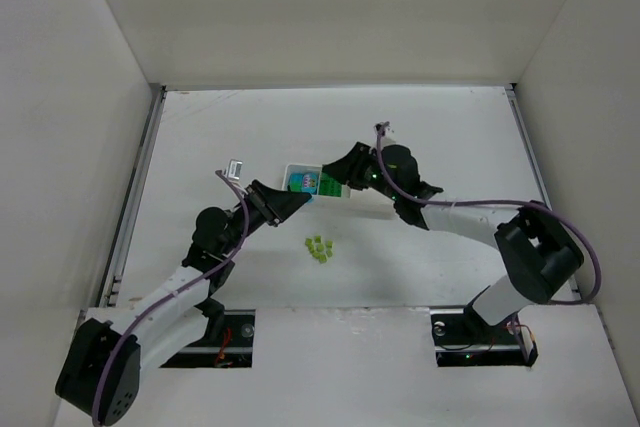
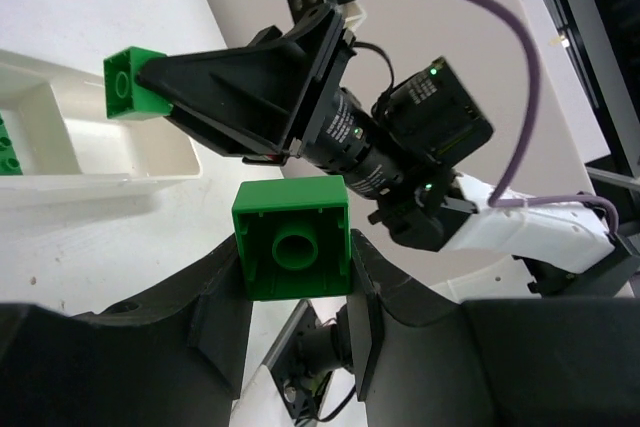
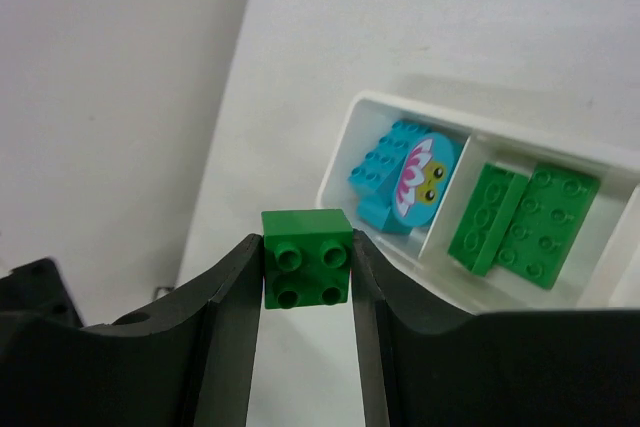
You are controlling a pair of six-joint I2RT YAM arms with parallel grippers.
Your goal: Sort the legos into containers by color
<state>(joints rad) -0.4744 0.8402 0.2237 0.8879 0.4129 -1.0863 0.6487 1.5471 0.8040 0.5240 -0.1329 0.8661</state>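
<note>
Leftmost, left gripper (image 2: pixel 295 269) clamped on a dark green square plastic brick (image 2: pixel 290 237), hollow underside toward the wrist camera. Held near the fingertips only, much of the brick standing proud of them; liable to twist loose under a jolt.

Just right of that, long shallow white plastic tray (image 3: pixel 410 255) with thin dividers. In the end compartment, cyan plastic block (image 3: pixel 405 172) with a flower-and-frog picture. In the next one, flat dark green plates (image 3: pixel 525 222). Third compartment hidden.

Nearer the arm bases and well apart from the tray, heap of pale yellow-green bricks (image 1: pixel 319 248), loose on the white table (image 1: pixel 450 147), not yet sorted.

Over the tray, right gripper (image 3: pixel 306 247) closed around a second dark green studded brick (image 3: pixel 307 277), seemingly by the divider between the cyan and green compartments.

Hazards from here:
- Both grippers crowded at one end of the tray, close together in the left wrist view. Likely to knock together if sent to the green compartment at once. Safer one at a time.
- Right-hand release from this spot: likely to land in the tray, at or near the green plates.
- Shallow walls: apt to let a brick bounce out if dropped from height.
- Light-looking tray: prone to sliding if nudged on the rim by a finger.
</note>
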